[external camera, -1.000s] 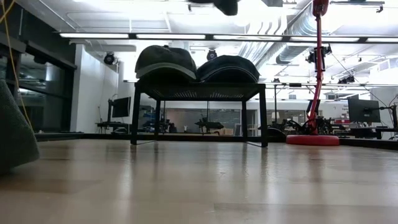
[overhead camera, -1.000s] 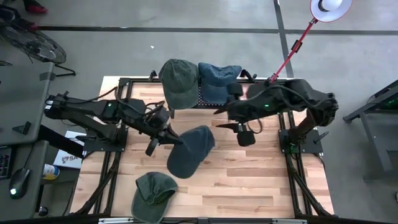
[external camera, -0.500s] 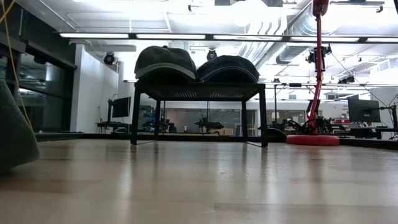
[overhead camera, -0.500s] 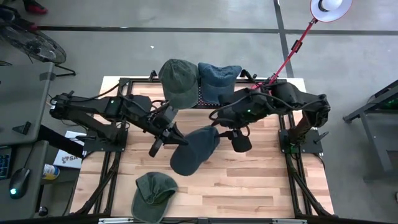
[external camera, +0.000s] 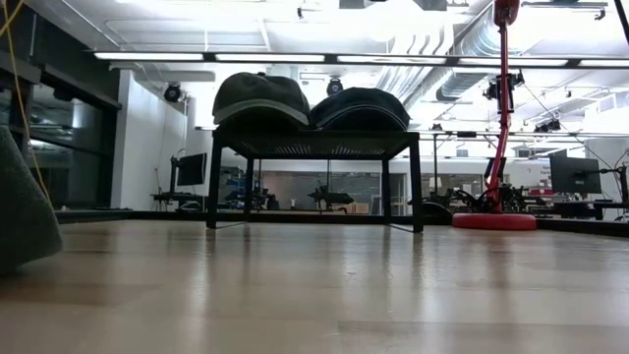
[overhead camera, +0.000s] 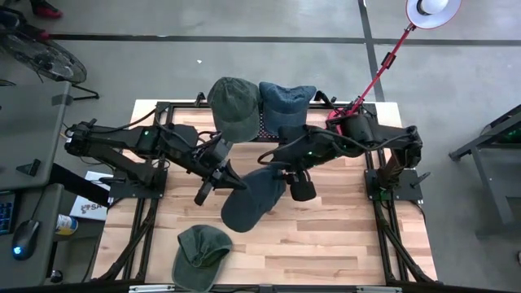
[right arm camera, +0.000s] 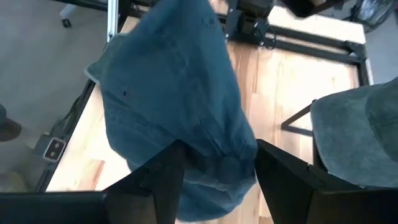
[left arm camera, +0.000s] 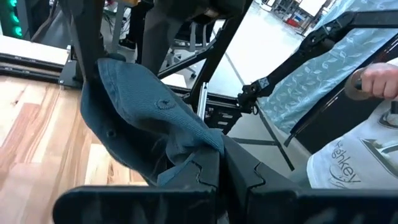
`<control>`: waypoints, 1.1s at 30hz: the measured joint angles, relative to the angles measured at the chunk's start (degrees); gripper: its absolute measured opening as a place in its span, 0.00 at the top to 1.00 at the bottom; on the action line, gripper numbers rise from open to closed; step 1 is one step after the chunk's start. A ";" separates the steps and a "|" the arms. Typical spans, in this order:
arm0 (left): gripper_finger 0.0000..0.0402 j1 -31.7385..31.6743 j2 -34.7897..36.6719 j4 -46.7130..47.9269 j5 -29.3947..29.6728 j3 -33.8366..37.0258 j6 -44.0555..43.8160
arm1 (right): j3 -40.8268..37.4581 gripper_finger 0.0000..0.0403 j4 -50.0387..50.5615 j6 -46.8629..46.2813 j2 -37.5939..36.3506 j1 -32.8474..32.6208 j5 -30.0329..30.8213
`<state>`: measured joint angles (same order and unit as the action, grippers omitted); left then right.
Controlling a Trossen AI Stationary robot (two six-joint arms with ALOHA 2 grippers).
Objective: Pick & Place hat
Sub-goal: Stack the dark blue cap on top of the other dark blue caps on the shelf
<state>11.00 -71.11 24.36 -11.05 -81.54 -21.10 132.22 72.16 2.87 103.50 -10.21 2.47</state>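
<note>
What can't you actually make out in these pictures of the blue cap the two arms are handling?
- High view: the left gripper fingertips sit over the blue cap edge, grip point hidden.
- High view: the right gripper is in view, but where its fingers meet the cap is unclear.
- Right wrist view: the cap's near edge drops behind the fingers.
- Low view: the carried cap is outside the picture.

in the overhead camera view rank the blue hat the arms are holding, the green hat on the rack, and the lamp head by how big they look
1. Held blue hat, raised nearer the camera, so its lead is unsure.
2. Green hat on the rack, close behind.
3. Lamp head, clearly smallest, cut off by the frame edge.
</note>
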 joint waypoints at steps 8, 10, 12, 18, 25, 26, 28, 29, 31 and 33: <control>1.00 -0.11 0.00 -0.16 0.28 0.00 1.30 | 0.02 0.71 1.63 -1.38 -0.87 -0.08 0.60; 1.00 -0.11 0.00 -0.20 0.30 0.00 1.50 | 0.02 0.79 2.09 -1.38 -0.87 -0.08 0.62; 1.00 -0.13 0.00 -0.18 0.35 0.02 1.59 | 0.02 0.87 2.16 -1.40 -0.87 -0.08 0.66; 1.00 -0.13 0.00 -0.22 0.21 0.02 3.06 | 0.01 0.90 2.16 -2.30 -0.87 -0.08 1.50; 0.95 -0.11 0.00 -0.27 3.53 0.02 4.71 | 0.02 0.90 2.65 -2.87 -0.90 -0.08 2.16; 0.92 -0.11 0.00 -0.29 4.46 0.02 5.52 | 0.02 0.90 2.75 -2.89 -0.90 -0.08 2.17; 0.85 -0.11 0.15 -0.23 6.60 0.03 6.97 | 0.02 0.90 3.18 -2.89 -0.90 -0.08 2.36; 0.82 -0.11 0.32 -0.13 7.54 0.07 7.58 | 0.02 0.90 3.23 -2.91 -0.90 -0.08 2.75; 0.75 -0.11 0.64 -0.37 8.98 0.07 8.53 | 0.02 0.90 3.44 -2.92 -0.93 -0.08 3.48; 0.68 -0.11 1.37 0.16 10.28 0.09 9.22 | 0.04 0.90 3.92 -3.01 -1.25 -0.07 3.46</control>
<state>10.90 -69.74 24.53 -0.76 -81.45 -11.88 132.27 76.08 -0.13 102.26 -10.27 5.93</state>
